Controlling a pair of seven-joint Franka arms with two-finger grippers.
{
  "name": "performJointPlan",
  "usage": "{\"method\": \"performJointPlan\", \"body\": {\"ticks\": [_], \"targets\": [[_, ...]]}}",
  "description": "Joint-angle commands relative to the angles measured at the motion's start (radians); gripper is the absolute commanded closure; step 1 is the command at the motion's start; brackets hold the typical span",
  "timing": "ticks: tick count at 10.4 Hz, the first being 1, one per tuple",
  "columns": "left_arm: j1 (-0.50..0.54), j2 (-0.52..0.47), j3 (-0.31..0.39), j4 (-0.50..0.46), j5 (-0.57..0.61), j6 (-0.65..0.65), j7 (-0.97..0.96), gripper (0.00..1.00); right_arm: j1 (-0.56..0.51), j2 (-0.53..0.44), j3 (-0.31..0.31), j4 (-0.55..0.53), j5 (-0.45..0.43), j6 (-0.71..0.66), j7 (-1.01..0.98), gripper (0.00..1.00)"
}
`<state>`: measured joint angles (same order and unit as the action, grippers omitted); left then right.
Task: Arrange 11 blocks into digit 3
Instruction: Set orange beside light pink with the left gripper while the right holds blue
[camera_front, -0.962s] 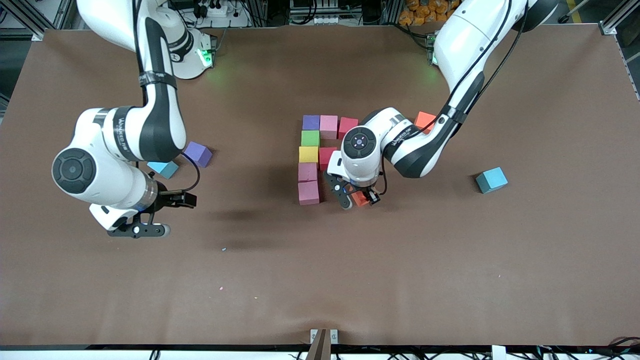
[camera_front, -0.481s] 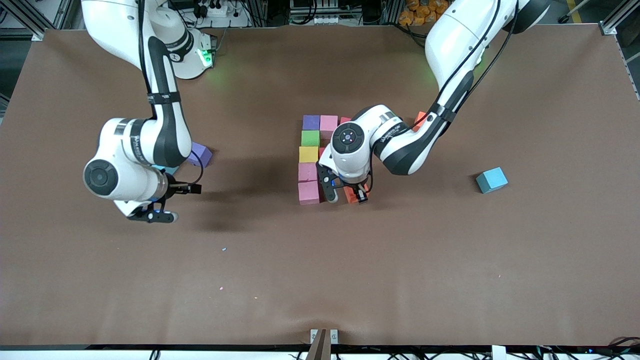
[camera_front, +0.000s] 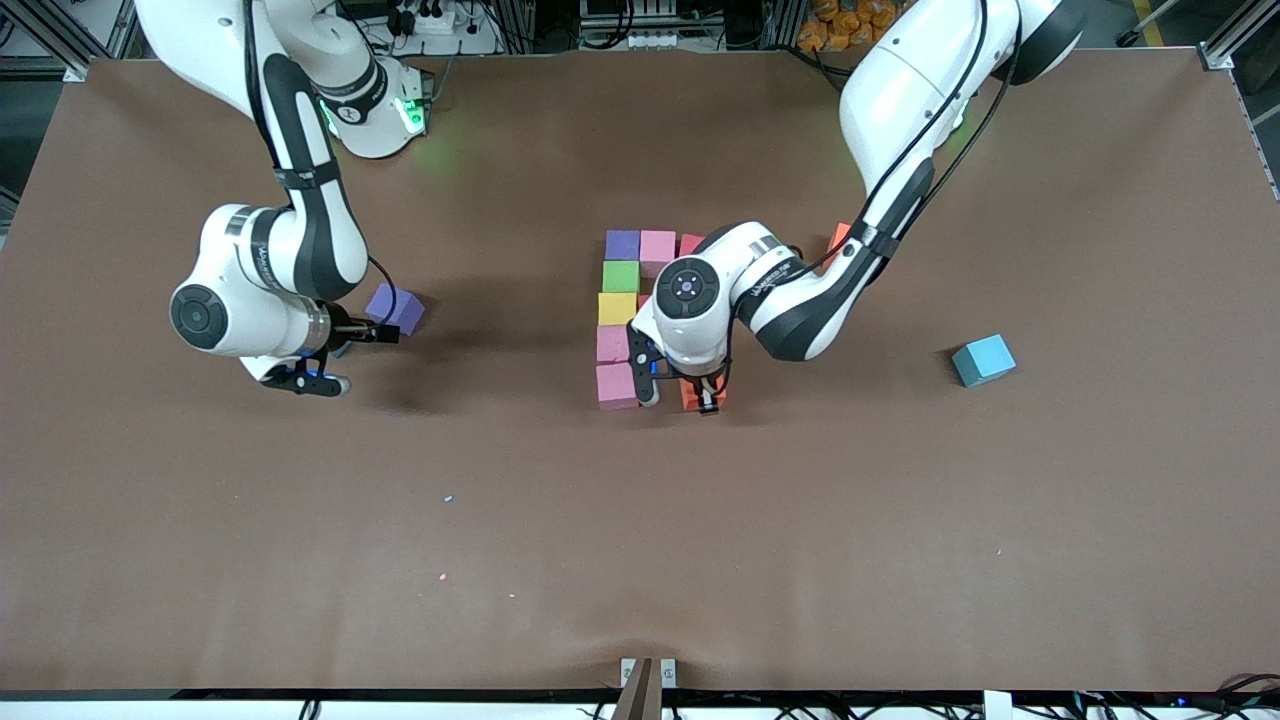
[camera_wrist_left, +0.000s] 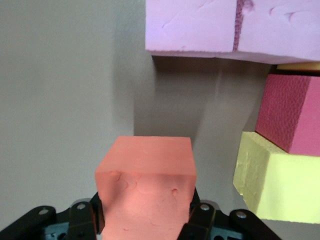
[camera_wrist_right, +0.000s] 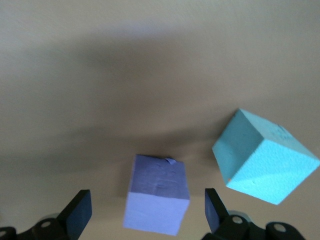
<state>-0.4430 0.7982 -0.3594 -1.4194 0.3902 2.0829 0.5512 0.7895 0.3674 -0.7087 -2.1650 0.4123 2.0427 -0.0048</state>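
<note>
My left gripper (camera_front: 681, 393) clamps the orange block (camera_wrist_left: 146, 190), low beside the nearest pink block (camera_front: 617, 385) at the figure's bottom row; my right gripper (camera_wrist_right: 147, 210) is spread, above the loose purple block (camera_wrist_right: 157, 200)

The front view looks down from high across the table (camera_front: 900, 560), facing both arm bases. The left wrist view sits close above its left gripper (camera_wrist_left: 146, 220), sharing the orange cube (camera_wrist_left: 145, 190) and pink cubes (camera_wrist_left: 235, 25) with it. The right wrist view looks past the right gripper (camera_wrist_right: 145, 212) at a purple cube (camera_wrist_right: 157, 200).
</note>
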Motion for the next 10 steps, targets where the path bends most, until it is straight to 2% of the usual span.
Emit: {"method": "performJointPlan", "body": {"ticks": [1, 4, 6, 8, 10], "targets": [[-0.020, 0.032, 0.007, 0.060, 0.021, -0.023, 0.050, 0.80, -0.013, -0.054, 0.017, -0.070, 0.002, 0.033, 0.076, 0.00], [-0.034, 0.049, 0.007, 0.079, 0.019, -0.023, 0.085, 0.80, -0.015, -0.041, 0.017, -0.078, 0.026, 0.047, 0.141, 0.00], [-0.042, 0.061, 0.007, 0.097, 0.018, -0.023, 0.085, 0.80, -0.013, -0.035, 0.017, -0.097, 0.107, 0.059, 0.143, 0.00], [-0.057, 0.079, 0.007, 0.114, 0.018, -0.023, 0.085, 0.80, -0.004, -0.009, 0.031, -0.133, 0.109, 0.118, 0.143, 0.00], [-0.077, 0.091, 0.020, 0.128, 0.019, -0.018, 0.085, 0.80, -0.004, 0.005, 0.040, -0.133, 0.115, 0.111, 0.143, 0.00]]}}
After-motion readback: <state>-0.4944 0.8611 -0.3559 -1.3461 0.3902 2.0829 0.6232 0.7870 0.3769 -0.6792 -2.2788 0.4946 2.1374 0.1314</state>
